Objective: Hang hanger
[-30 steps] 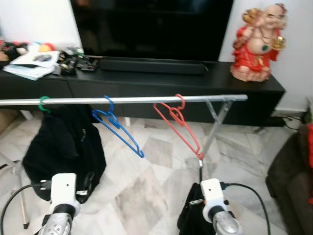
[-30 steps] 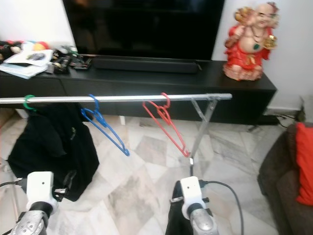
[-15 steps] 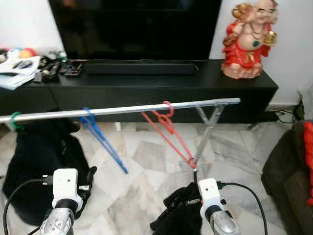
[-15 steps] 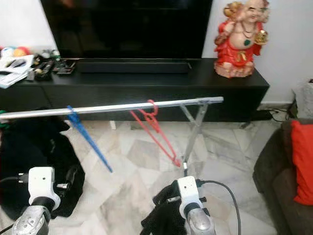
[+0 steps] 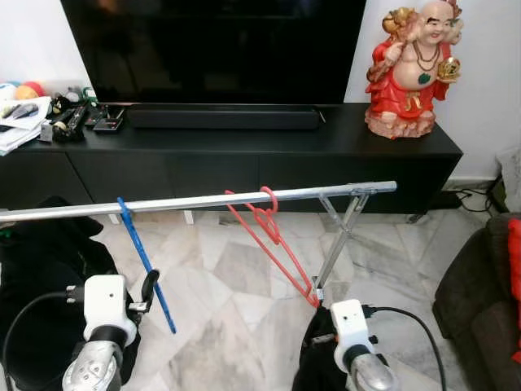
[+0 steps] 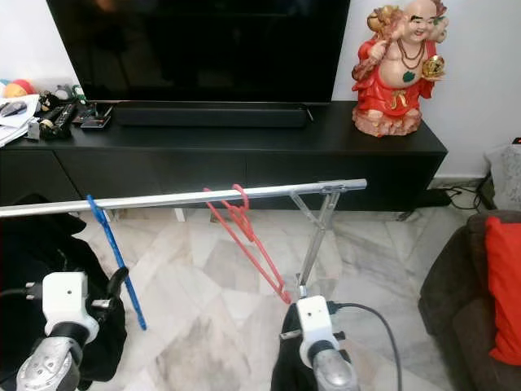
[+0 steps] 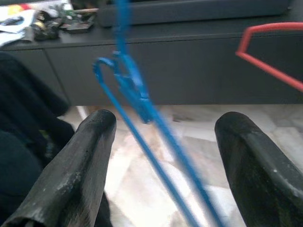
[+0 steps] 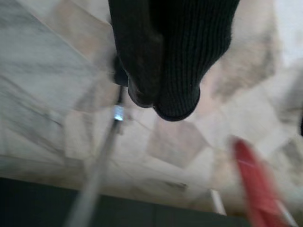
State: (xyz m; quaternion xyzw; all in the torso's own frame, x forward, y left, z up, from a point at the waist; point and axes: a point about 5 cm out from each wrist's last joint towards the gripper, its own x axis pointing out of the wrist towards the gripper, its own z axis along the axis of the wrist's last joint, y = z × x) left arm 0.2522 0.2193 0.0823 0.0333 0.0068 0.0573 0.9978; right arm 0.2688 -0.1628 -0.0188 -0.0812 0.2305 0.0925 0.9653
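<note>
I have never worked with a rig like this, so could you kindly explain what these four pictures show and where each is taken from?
It is a walking humanoid robot with two arms. The two wide pictures come from its head cameras; the two close ones from cameras on its wrists. Ahead stands a silver clothes rail with a blue hanger and a red hanger on it, before a black TV cabinet bearing a red statue. The left hand is open, its fingers either side of the blue hanger. The right hand is shut on a black knitted garment.
</note>
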